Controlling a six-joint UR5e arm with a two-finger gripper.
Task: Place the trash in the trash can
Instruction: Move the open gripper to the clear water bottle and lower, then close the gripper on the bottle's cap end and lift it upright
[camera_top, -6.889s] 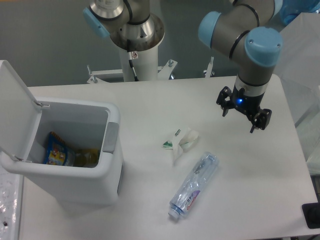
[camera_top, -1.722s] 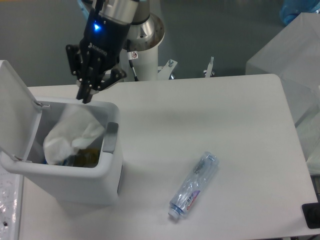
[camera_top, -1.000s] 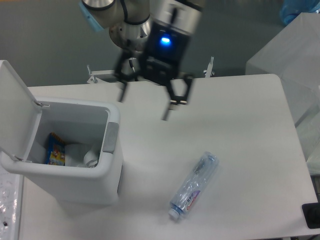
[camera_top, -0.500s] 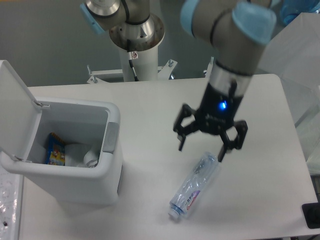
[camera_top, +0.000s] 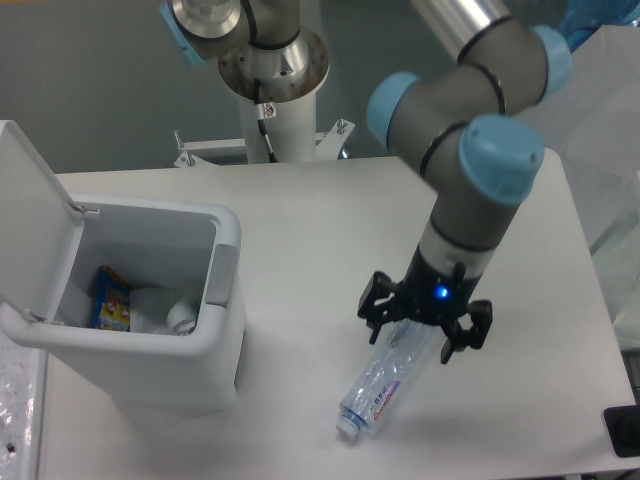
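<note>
- The pincer (camera_top: 421, 335) hangs high over the bottle's upper end, fingers spread wide, one on each side of it and not closed on it.
- The bottle (camera_top: 384, 382) lies flat on the bench (camera_top: 300, 220), cap toward the near edge (purple label facing up).
- The bin (camera_top: 150, 300) stands well to the left, lid up.
- Inside it lie the wrapper (camera_top: 158, 308) and a blue-yellow packet (camera_top: 110, 303).

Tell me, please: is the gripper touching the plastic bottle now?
No. In the fixed camera view the gripper is open, its fingers astride the upper end of the crushed bottle, but they are well above it.
</note>
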